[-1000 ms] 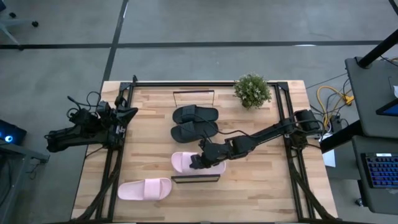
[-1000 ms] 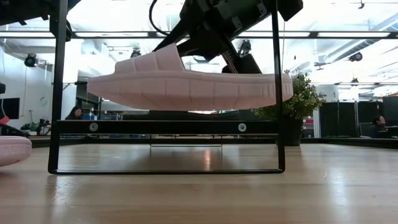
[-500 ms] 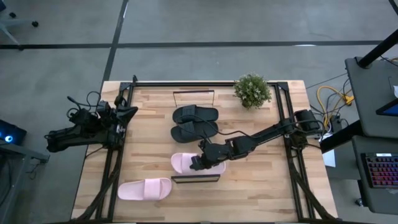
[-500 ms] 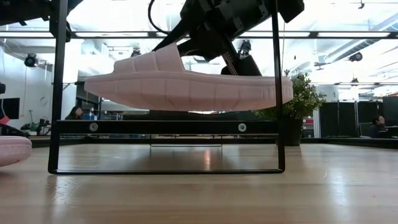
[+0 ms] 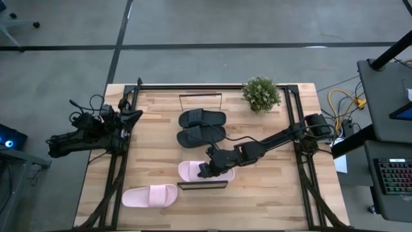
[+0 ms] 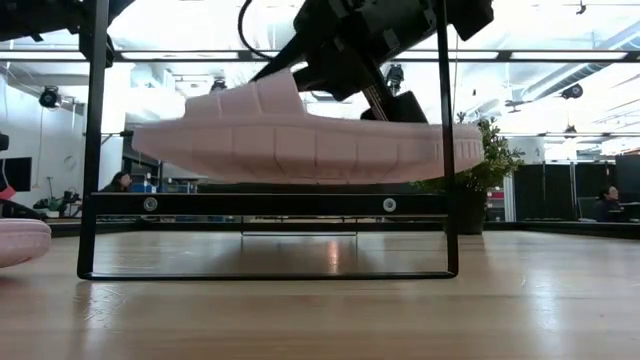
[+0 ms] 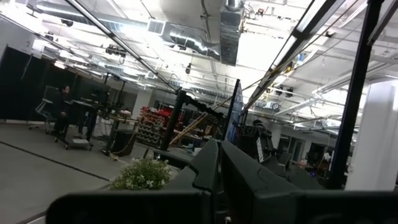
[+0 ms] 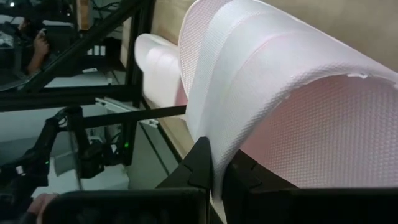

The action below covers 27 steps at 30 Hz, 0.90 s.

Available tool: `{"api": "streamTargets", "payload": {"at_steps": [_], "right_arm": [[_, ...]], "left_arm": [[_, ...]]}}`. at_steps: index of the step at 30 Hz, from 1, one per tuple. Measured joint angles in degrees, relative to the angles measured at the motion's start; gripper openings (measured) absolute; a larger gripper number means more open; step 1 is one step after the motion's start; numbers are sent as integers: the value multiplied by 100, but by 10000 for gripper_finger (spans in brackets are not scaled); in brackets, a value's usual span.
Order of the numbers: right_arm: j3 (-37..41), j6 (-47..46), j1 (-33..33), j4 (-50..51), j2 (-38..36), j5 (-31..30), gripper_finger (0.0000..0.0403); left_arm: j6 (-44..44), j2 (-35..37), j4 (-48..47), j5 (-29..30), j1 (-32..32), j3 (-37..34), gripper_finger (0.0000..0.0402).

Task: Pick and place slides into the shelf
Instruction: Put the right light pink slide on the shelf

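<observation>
While the right hand pinches a pink slide's strap, the sole hangs just above the shelf — left hand shut at the table's edge.

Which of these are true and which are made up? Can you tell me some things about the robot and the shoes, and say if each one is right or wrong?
1. The right gripper is shut on the strap of a pink slide. True.
2. Both black slides are already on the shelf. True.
3. The second pink slide is on the shelf too. False: it lies on the table, off to the left arm's side of the shelf.
4. The left gripper is carrying a black slide. False: it is shut on nothing, parked at the table's left edge.
5. A small green plant stands near the table's far edge. True.
</observation>
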<state>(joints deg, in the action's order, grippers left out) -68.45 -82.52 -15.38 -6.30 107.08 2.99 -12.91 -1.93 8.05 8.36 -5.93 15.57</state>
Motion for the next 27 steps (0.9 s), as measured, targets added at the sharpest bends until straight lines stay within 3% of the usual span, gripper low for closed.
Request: {"api": "streamTargets", "payload": {"at_steps": [20, 27], "right_arm": [[151, -164, -39, -352, 22, -1, 9], [-58, -472, -55, -1228, 631, 296, 9]], "left_arm": [[31, 0, 0, 186, 0, -2, 4], [28, -2, -1, 236, 0, -2, 4]]}}
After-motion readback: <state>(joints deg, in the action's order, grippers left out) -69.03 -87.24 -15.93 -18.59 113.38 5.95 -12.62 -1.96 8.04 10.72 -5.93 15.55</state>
